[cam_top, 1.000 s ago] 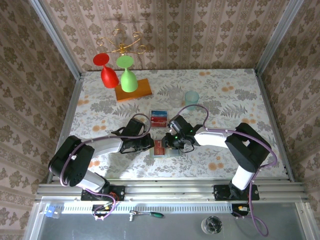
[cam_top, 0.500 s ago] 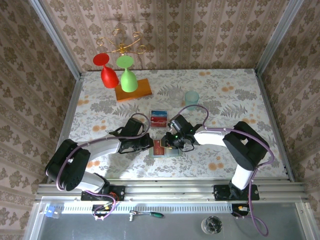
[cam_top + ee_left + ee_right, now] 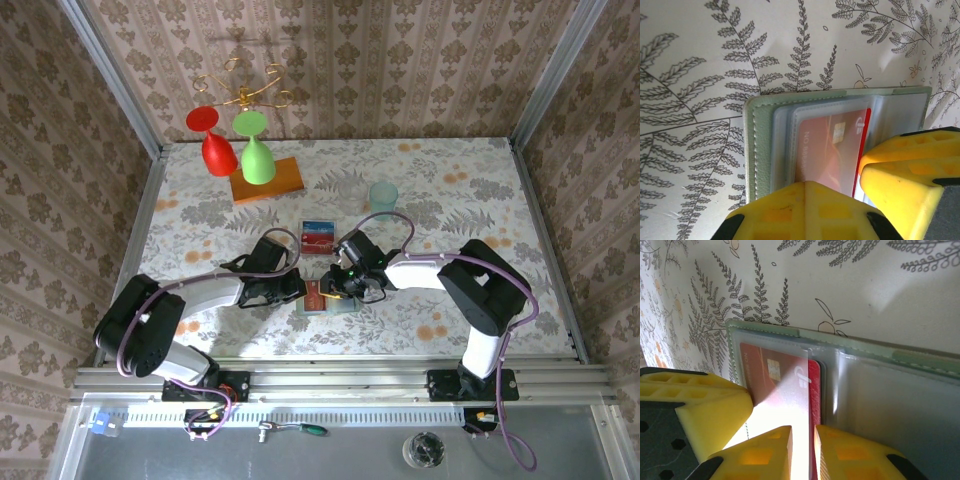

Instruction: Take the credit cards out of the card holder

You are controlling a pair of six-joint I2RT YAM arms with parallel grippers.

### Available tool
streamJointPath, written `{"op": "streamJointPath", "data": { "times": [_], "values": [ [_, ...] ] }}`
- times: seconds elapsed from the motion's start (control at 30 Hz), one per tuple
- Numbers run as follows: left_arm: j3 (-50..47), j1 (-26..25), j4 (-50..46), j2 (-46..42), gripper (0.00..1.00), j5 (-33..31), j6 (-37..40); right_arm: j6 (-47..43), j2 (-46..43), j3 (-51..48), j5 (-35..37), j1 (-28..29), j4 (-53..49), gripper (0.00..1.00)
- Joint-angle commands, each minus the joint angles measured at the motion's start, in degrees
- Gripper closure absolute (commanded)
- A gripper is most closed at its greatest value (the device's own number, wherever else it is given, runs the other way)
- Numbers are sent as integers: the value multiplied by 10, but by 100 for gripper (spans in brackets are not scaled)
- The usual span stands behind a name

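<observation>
Sage-green and spread open on the fern-printed tabletop, the card holder lies near the front centre in the top view, where both arms meet over it. The step in hand looks like drawing out a red card lodged in a clear pocket on the holder's left leaf. The left gripper comes in from 9 o'clock, almost closed, seemingly with the holder's edge between its fingers. It apparently holds the holder steady. The right gripper reaches in from 3 o'clock. Its jaws are almost together with the card's exposed edge in the narrow gap, but they do not pinch that card yet. The next move calls for closing on the card, then a flat, straight pull toward the fold, roughly 3 o'clock, with the left gripper holding on so the holder does not drag along. Room is tight here: clear film overlaps the card closely, and the two grippers sit just beside each other. Loose cards lie near at 12 o'clock, a teal cup at 1 o'clock and an orange board well apart at 11. The tabletop at 3 to 6 o'clock is the freest side.
</observation>
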Motion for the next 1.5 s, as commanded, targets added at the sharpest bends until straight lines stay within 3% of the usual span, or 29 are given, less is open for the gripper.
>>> {"op": "streamJointPath", "data": {
  "times": [0.0, 0.17, 0.27, 0.7, 0.87, 1.1, 1.47],
  "values": [
    [-6, 5, -11, 13, 94, -6, 10, 6, 7, 7, -9, -2, 4, 79],
    [-8, 4, -10, 14, 95, -7, 11, 8, -8, -1, 0, -2, 1, 77],
    [-9, 4, -8, 13, 95, -8, 10, 9, -13, -1, -5, -2, 5, 82],
    [-12, 4, -6, 13, 99, -8, 9, 20, 2, -2, -19, -1, 27, 85],
    [-12, 4, -6, 10, 99, -8, 9, 25, 13, -3, -19, -1, 24, 83],
    [-12, 4, -10, 4, 98, -10, 9, 5, 2, 4, 21, -1, -34, 73],
    [-5, 5, -21, -11, 96, -12, 12, -26, -33, 13, 62, -1, -92, 71]
  ]
}}
